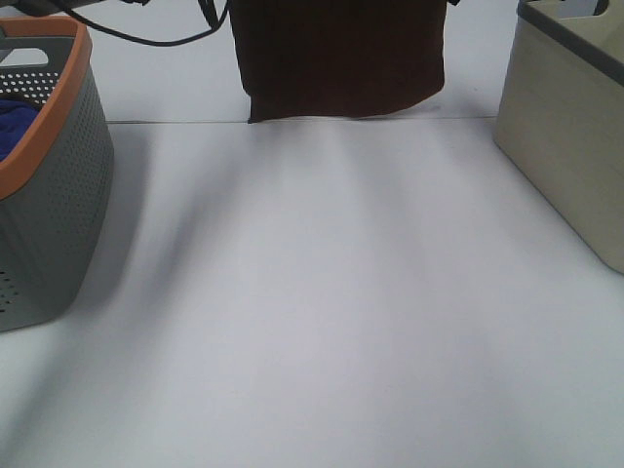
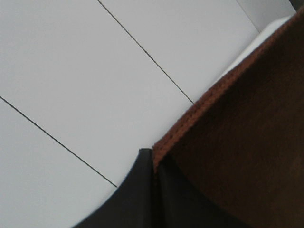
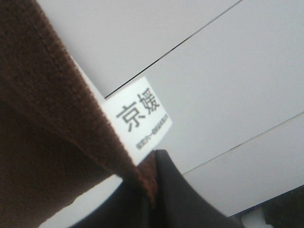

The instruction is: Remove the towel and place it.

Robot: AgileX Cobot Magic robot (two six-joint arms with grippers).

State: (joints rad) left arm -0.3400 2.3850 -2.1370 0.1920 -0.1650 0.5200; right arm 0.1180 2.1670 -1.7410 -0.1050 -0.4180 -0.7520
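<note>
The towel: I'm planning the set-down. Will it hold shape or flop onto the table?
Probably floppy: the towel hangs as a limp sheet. Its fuzzy weave looks grippy, and the left gripper and right gripper hold it by the hem alone. It would likely crumple on the table.

The towel [image 1: 336, 58] runs off the high view's upper edge, its top unseen. The grey basket [image 1: 58, 195] is cropped at the left, the beige bin [image 1: 565, 146] at the right. The blue cloth [image 1: 15, 122] is mostly hidden in the basket. The small print on the label [image 3: 140, 116] is unreadable
</note>
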